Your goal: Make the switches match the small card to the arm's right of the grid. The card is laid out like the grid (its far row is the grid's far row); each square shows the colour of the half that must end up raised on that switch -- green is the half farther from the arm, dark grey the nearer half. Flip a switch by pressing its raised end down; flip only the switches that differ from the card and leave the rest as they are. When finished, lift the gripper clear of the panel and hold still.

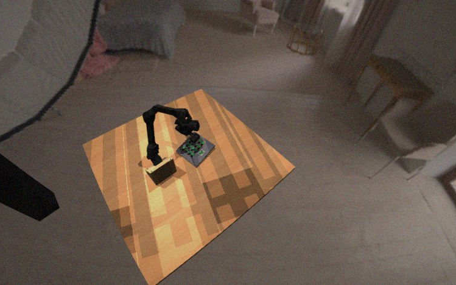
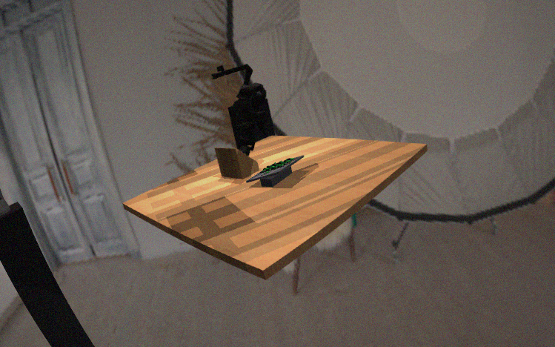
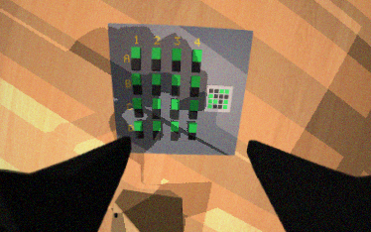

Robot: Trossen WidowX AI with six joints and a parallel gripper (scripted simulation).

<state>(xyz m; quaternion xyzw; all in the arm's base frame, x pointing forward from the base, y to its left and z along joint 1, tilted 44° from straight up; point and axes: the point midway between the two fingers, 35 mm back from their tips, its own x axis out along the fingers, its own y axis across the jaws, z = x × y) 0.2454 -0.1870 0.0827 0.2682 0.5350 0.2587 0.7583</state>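
Observation:
The grey panel (image 1: pixel 196 161) (image 2: pixel 270 179) (image 3: pixel 229 59) stands tilted on a dark base, with four rows (A to D) of four switches. Each switch has a green far half and a dark near half; which halves are raised is hard to tell. The small card (image 3: pixel 219 99) (image 1: pixel 201 152) lies right of the grid. Its far row looks dark, dark, green, green; its second row green, dark, dark, dark; the nearer rows are too small to read surely. My gripper (image 3: pixel 190 145) is open and empty, above the panel and touching no switch in the wrist view.
A brown wooden block (image 1: pixel 162 174) (image 2: pixel 230 164) (image 3: pixel 165 210) stands on the wooden table (image 1: pixel 187 198) (image 2: pixel 313 207) beside the arm's base, on the near side of the panel. Shadows cross the panel and the table.

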